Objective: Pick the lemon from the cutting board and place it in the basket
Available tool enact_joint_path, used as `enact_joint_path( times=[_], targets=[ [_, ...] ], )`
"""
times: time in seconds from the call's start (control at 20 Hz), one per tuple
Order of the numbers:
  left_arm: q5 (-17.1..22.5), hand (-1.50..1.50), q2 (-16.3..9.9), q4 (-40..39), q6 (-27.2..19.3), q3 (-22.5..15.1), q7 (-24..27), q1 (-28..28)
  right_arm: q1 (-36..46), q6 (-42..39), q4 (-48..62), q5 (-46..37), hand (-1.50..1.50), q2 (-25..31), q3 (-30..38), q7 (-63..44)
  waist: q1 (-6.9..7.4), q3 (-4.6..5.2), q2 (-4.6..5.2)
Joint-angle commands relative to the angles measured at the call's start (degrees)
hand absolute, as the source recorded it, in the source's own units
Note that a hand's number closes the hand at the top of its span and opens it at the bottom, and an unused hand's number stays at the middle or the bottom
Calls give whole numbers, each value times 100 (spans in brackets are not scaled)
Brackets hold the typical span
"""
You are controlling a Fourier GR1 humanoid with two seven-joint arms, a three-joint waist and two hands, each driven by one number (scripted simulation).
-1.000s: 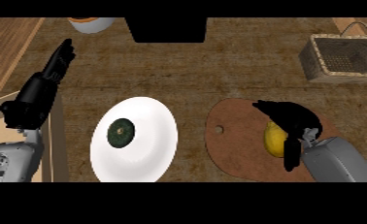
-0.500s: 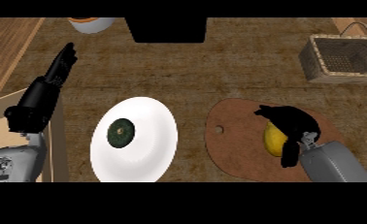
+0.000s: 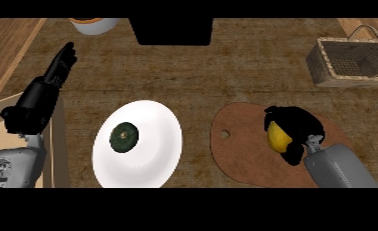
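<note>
the right hand point(image 3: 295, 127) is curled round the lemon point(image 3: 277, 137), which sits on the board point(image 3: 244, 155) at the surface's near right. the basket point(image 3: 345, 62) stands well apart, at the far right. before lifting, confirm fingers and thumb oppose across the lemon (a round fruit may roll out), then raise it straight up. the left hand point(image 3: 46, 92) rests open at the left edge.
</note>
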State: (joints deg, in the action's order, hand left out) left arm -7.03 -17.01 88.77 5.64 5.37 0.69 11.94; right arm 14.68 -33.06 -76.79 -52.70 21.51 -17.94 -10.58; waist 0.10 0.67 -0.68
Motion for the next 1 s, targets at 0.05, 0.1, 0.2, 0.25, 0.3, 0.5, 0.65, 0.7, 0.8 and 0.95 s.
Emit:
enact_joint_path(
  times=[0.05, 0.1, 0.2, 0.25, 0.3, 0.5, 0.65, 0.7, 0.8, 0.95],
  targets=[
    [-55, 0, 91, 161, -4, -43, -336, 76, -70, 599, 550, -328, 150, 116, -123, 775, 8, -70, 72],
    [-67, 0, 132, 160, 13, -29, -151, -66, -44, 300, 85, -316, 150, 24, -90, 542, -4, -67, 65],
    [100, 0, -24, 14, 203, 118, -239, 185, -146, 963, 403, -578, 150, -203, -243, 640, -6, -68, 71],
    [-23, 0, 46, 449, 87, 66, -154, -332, -141, 893, 41, -537, 150, 10, -83, 709, 8, -68, 60],
    [-184, 0, 146, 75, -24, -96, -64, -64, 254, 1012, 645, -201, 150, 1009, 669, 1597, -4, -72, 86],
    [-6, 0, 27, 133, 45, 96, -69, -122, 541, 1204, 1226, 299, 150, 2556, 2056, 2381, -92, -113, 175],
    [18, 0, 10, 131, 18, 162, -46, -96, 567, 1496, 1762, 439, 150, 3068, 2567, 2788, -95, -152, 246],
    [18, 0, -43, 183, 42, 172, -100, -10, 734, 1561, 1901, 606, 150, 3198, 2844, 2904, -68, -162, 225],
    [-10, 0, 71, 179, 6, 89, -31, -150, 903, 1632, 2217, 980, 150, 3473, 3334, 3343, -52, -156, 198],
    [-6, 0, 69, 188, 43, 57, 13, -109, 1255, 1776, 2677, 1650, 150, 3474, 4059, 3801, 6, -173, 200]
  ],
)
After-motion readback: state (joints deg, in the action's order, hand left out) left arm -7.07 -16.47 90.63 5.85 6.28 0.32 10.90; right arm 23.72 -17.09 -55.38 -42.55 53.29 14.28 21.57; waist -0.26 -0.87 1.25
